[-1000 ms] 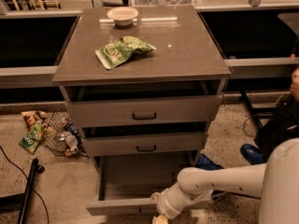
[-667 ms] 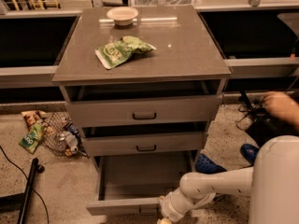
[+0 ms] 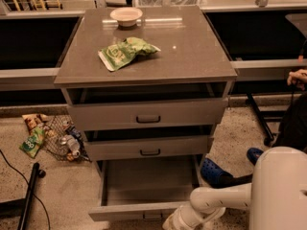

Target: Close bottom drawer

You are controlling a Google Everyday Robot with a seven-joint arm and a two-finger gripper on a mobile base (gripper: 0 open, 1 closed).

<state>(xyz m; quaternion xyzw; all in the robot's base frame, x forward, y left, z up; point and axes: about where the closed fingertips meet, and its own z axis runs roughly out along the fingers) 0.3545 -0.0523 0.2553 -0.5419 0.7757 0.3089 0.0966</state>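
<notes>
The bottom drawer (image 3: 144, 210) of the grey cabinet is pulled far out, its empty inside showing and its shallow grey front near the lower edge of the view. Its small dark handle (image 3: 152, 215) is just visible. My white arm reaches in from the lower right, and my gripper (image 3: 173, 223) is low, at the right part of the drawer's front, mostly cut off by the view's bottom edge. The middle drawer (image 3: 149, 148) and the top drawer (image 3: 147, 114) stand slightly open above it.
On the cabinet top (image 3: 192, 56) lie a green snack bag (image 3: 125, 51) and a white bowl (image 3: 126, 16). A wire basket with packets (image 3: 60, 138) sits on the floor at left, with a dark pole (image 3: 29, 195). A person's blue shoe (image 3: 216, 171) and hand (image 3: 297, 76) are at right.
My arm and gripper have sunk lower and slightly right along the drawer's front. The person's hand at the right has moved. The drawer looks as far out as before.
</notes>
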